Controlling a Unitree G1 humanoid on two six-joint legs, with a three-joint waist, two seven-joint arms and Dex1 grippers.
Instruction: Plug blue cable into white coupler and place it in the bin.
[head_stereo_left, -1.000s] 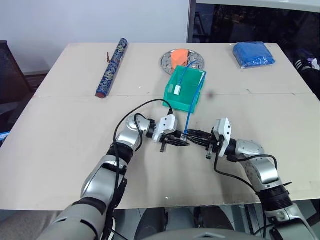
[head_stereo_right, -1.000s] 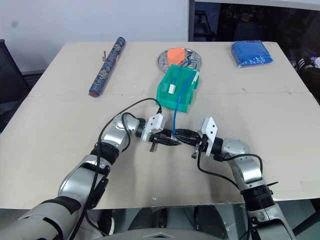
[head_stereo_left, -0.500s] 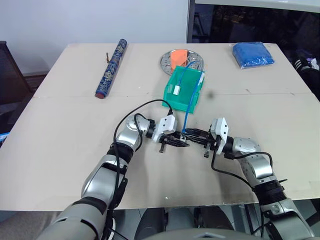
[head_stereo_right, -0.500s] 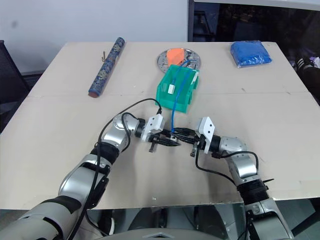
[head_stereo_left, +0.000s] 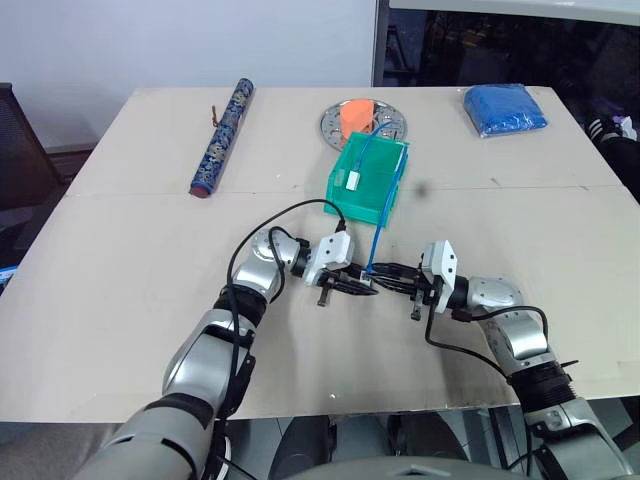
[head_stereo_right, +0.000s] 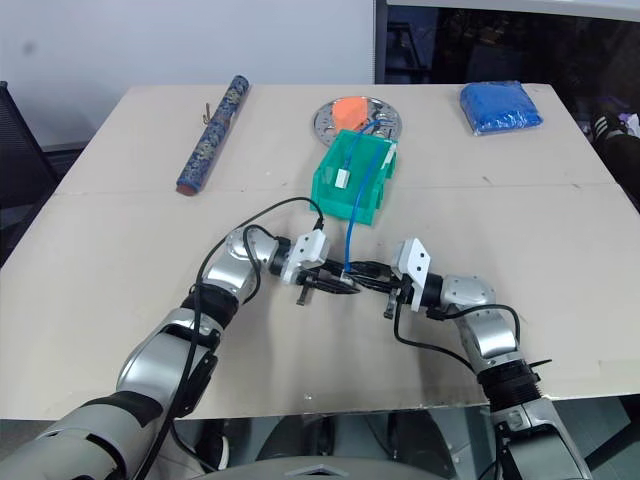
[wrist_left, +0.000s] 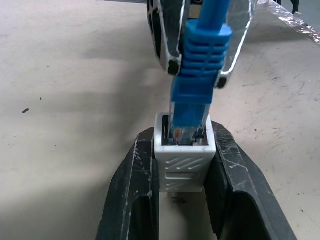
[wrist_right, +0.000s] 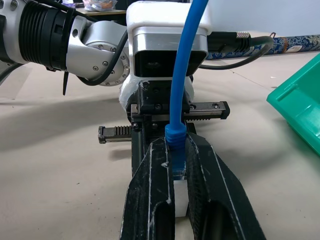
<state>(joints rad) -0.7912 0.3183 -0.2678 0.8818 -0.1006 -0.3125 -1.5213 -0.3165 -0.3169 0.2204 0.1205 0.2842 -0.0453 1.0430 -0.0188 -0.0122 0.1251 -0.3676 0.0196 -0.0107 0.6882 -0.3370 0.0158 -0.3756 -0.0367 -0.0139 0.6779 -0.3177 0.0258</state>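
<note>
My left gripper (wrist_left: 184, 150) is shut on the white coupler (wrist_left: 184, 167), a tiny ribbed block clamped between its black fingers (wrist_left: 137, 185). The clear plug of the blue cable (wrist_left: 200, 70) sits in the coupler's socket. My right gripper (wrist_right: 178, 150) faces the left one and is shut on the cable's blue boot just behind the plug. Both grippers meet low over the table's middle (head_stereo_left: 370, 280). From there the cable (head_stereo_left: 374, 225) rises and arcs back into the green bin (head_stereo_left: 347, 205), which stands just beyond the grippers.
A small white piece (head_stereo_left: 354, 180) lies inside the bin. Behind the bin sits a round silver plate (head_stereo_left: 392, 127) with an orange piece. A rolled blue patterned tube (head_stereo_left: 223, 135) lies at the back left, and a blue cloth bundle (head_stereo_left: 507, 108) at the back right.
My right wrist has turned a little with the cable's plug end in its grip. The left gripper and the coupler have kept still.
</note>
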